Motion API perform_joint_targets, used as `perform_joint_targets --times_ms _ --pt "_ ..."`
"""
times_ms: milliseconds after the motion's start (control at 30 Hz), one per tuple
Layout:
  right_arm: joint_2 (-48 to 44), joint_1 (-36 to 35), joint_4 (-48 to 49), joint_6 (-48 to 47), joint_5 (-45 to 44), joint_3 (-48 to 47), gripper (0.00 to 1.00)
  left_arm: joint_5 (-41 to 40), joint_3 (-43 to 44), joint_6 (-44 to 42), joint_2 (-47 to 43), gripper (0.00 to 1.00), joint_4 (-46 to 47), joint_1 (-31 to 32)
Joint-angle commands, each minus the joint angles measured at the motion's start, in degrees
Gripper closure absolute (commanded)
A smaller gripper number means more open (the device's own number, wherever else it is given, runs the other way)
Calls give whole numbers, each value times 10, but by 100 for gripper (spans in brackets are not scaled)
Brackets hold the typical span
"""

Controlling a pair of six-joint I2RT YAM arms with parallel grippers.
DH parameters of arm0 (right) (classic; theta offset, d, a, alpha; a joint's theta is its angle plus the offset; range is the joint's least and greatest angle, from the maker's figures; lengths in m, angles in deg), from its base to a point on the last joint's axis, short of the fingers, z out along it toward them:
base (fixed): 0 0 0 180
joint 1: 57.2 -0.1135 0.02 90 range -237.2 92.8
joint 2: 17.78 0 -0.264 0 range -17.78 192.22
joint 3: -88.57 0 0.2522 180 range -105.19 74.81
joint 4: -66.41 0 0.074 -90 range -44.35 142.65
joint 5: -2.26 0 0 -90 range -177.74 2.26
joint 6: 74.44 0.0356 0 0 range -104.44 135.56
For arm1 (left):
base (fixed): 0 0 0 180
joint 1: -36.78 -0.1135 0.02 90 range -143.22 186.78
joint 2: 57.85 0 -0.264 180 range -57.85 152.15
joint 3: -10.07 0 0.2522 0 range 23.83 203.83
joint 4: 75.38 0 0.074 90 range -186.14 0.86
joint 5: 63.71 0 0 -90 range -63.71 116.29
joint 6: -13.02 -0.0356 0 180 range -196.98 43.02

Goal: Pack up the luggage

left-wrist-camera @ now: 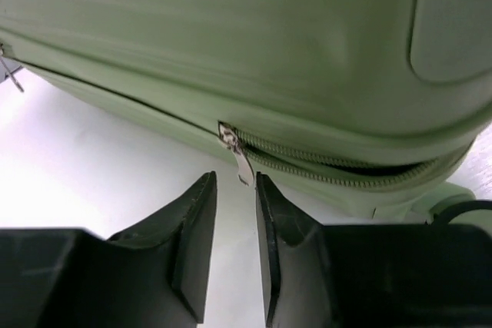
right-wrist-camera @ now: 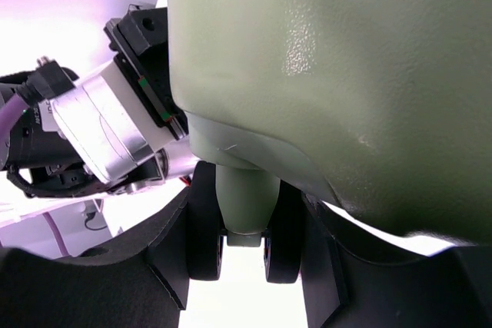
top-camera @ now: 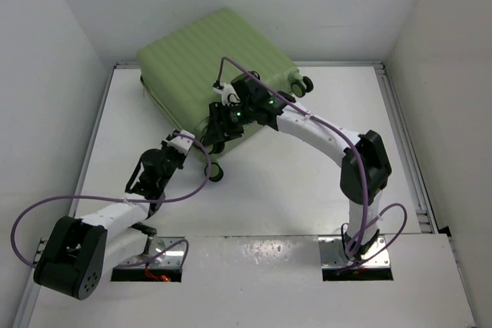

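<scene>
Lying lid-down at the upper centre of the overhead view: one pale-green ribbed hard-shell suitcase [top-camera: 207,55] on the white table [top-camera: 292,182], with both arms at its lower edge.

- Left gripper [left-wrist-camera: 236,182]: fingers parted by a narrow gap and holding nothing. The small metal zipper pull [left-wrist-camera: 243,163] hangs just above that gap, below its slider. A dark slit shows along the zip teeth to the right of the slider.
- Right gripper [right-wrist-camera: 244,224]: fingers set wide on either side of a black twin-wheel caster [right-wrist-camera: 206,232] at the case's corner. Whether they press on the wheels cannot be told (black on black at the contact).

Hazards, as judged:
- The pull is thin and dangling, so closing a little off-line would pinch air or flick it aside.
- A tug along the zip could drag the whole case across the smooth tabletop.
- A caster swivels and rolls, which makes it a poor brace, so the right hold may slip.
</scene>
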Motion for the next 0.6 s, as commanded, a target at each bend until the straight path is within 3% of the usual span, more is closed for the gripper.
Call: perform_joint_targets --times_ms 0,133,467,567 --pt "-11 24 69 36 10 2 81 19 27 19 11 68 47 -12" --pt "-11 24 69 35 11 6 81 27 33 25 11 73 58 -12" --pt "-14 21 68 32 15 6 81 74 38 25 28 99 58 -28" --pt "-13 23 67 31 14 4 81 99 45 39 39 100 44 -48"
